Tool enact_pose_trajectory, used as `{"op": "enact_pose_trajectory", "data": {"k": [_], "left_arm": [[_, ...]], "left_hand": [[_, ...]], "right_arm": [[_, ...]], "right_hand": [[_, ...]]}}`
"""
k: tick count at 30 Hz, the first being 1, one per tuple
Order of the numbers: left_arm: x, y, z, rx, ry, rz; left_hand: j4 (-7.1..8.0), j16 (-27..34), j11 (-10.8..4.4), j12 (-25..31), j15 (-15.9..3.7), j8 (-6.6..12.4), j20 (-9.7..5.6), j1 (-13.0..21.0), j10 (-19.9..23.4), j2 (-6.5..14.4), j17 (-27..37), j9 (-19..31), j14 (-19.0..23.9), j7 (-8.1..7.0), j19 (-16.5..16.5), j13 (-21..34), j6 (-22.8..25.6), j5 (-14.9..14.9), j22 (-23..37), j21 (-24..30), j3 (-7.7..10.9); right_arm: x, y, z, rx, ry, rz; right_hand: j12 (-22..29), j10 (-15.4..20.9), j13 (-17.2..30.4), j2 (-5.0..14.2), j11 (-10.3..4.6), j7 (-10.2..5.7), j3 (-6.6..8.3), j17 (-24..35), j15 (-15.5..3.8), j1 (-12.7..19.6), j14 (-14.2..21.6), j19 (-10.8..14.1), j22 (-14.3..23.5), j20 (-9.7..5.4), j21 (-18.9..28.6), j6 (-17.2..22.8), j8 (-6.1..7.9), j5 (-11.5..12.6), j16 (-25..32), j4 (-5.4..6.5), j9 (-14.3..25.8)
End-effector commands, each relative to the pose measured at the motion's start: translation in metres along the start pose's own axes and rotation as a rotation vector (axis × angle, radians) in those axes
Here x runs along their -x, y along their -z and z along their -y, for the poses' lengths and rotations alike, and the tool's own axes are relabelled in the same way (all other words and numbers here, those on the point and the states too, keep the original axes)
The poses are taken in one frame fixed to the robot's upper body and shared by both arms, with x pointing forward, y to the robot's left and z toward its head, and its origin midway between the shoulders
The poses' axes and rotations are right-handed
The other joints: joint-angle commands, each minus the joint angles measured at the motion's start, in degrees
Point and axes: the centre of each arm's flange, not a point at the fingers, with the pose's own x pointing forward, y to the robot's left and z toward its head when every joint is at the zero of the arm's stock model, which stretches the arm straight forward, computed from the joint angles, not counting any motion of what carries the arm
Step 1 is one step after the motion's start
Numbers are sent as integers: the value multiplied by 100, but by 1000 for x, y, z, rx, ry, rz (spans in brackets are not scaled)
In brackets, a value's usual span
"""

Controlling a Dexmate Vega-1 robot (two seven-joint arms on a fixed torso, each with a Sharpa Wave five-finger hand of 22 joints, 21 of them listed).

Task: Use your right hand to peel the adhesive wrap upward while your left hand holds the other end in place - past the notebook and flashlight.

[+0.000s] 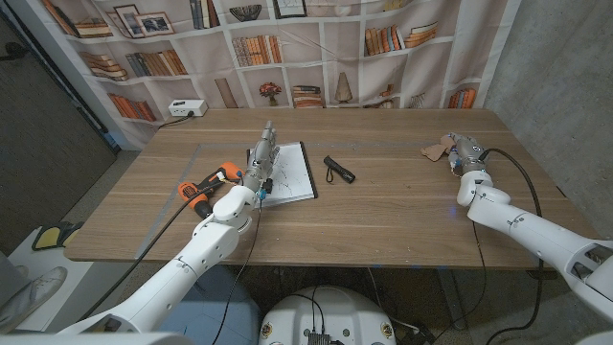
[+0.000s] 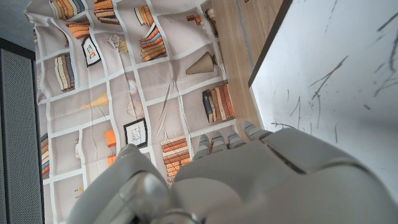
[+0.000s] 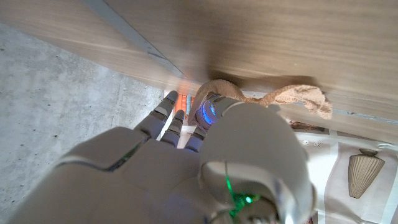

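Observation:
The tan adhesive wrap (image 1: pixel 433 149) lies crumpled on the table at the far right, past the open white notebook (image 1: pixel 289 172) and the black flashlight (image 1: pixel 338 170). My right hand (image 1: pixel 463 153) is right beside the wrap. In the right wrist view the thumb covers the middle of the wrap (image 3: pixel 301 98), and one end curls by the fingertips (image 3: pixel 169 111). It is not pinched. My left hand (image 1: pixel 260 161) reaches over the notebook's left side, fingers stretched out, holding nothing. The left wrist view shows the scribbled page (image 2: pixel 336 81) just beyond that hand (image 2: pixel 249 174).
An orange and black drill (image 1: pixel 205 188) lies left of the notebook, beside my left forearm. A white power strip (image 1: pixel 187 108) sits at the table's back left corner. A bookshelf backdrop (image 1: pixel 316 48) hangs behind the table. The right table edge (image 1: pixel 522 153) is close to my right hand.

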Motion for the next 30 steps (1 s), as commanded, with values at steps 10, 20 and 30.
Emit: {"op": "enact_pose_trajectory", "data": {"k": [10,20,30], "left_arm": [[2,2,-1,6,3,-3],[1,2,-3,8,7,-6],[-1,3,-3,9,12,-6]], "left_hand": [[-6,0,-11,-7,42,-12,2,-27,26,2,13,24,17,-13,19,25,38,-22,14,21,43],[-7,0,-6,-6,29,-13,4,-31,30,2,13,24,17,-14,18,25,37,-21,14,21,48],[-9,1,-13,-3,37,-15,5,-35,38,2,13,24,20,-13,18,25,34,-21,14,21,53]], "right_arm": [[-1,-5,3,11,4,13],[-3,-7,2,10,-15,14],[-6,-6,2,18,-30,6]], "right_hand": [[-117,-305,-1,41,69,-16,-140,-33,-981,-65,-17,21,14,-509,-18,-151,-23,-7,-69,-74,6],[-169,-512,-32,70,94,-16,-223,-80,-1034,-99,-210,-130,11,-668,-82,-221,-21,2,-182,-141,-2],[-193,-661,-54,99,117,-4,-268,-101,-989,-138,-320,-228,12,-666,-101,-296,-32,6,-240,-153,-5]]}}
